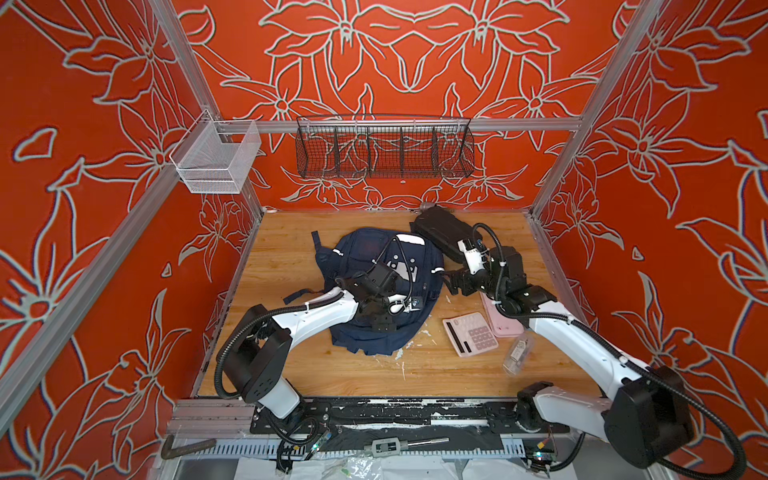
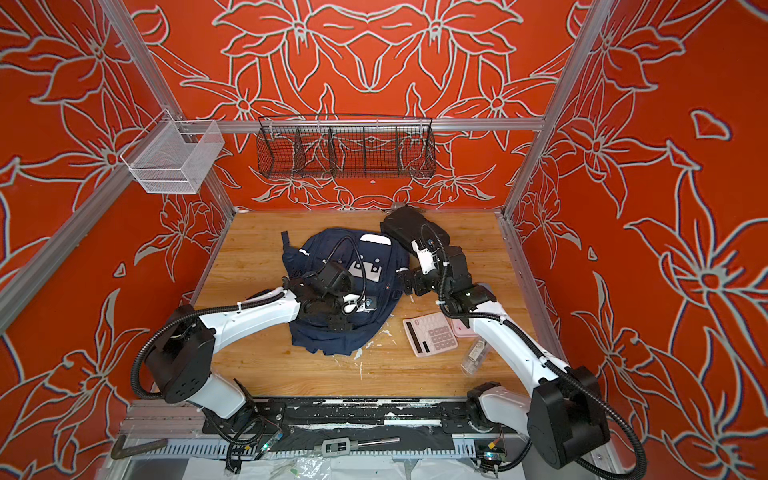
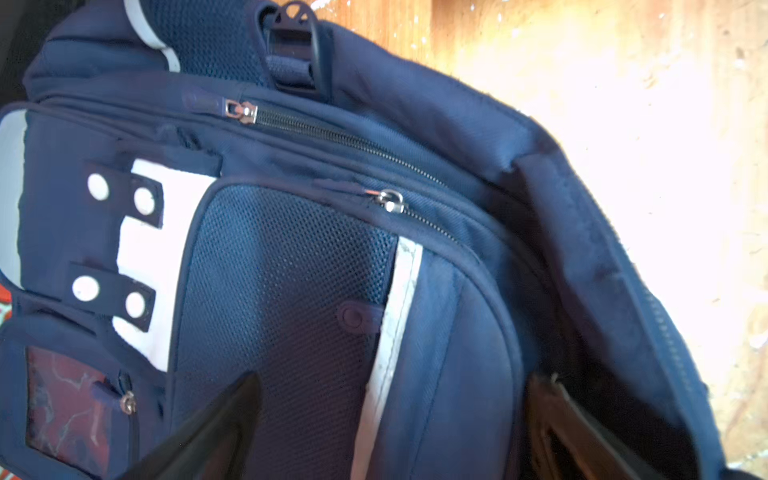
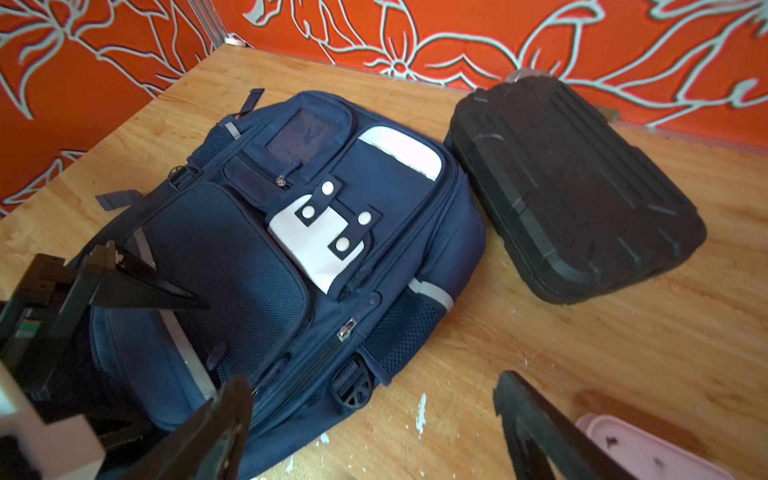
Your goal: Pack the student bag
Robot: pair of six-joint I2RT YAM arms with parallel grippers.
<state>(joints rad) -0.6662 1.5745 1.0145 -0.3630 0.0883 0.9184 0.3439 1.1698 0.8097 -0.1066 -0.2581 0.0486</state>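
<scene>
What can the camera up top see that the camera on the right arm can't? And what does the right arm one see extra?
Only the top view shows the black wire basket, the white mesh basket, the pink calculator and the clear packet. Only the right wrist view shows small bag details: a silver zip slider and a black buckle, too small to make out from above. Both show the navy student bag, the black hard case beside it and the wooden table.
</scene>
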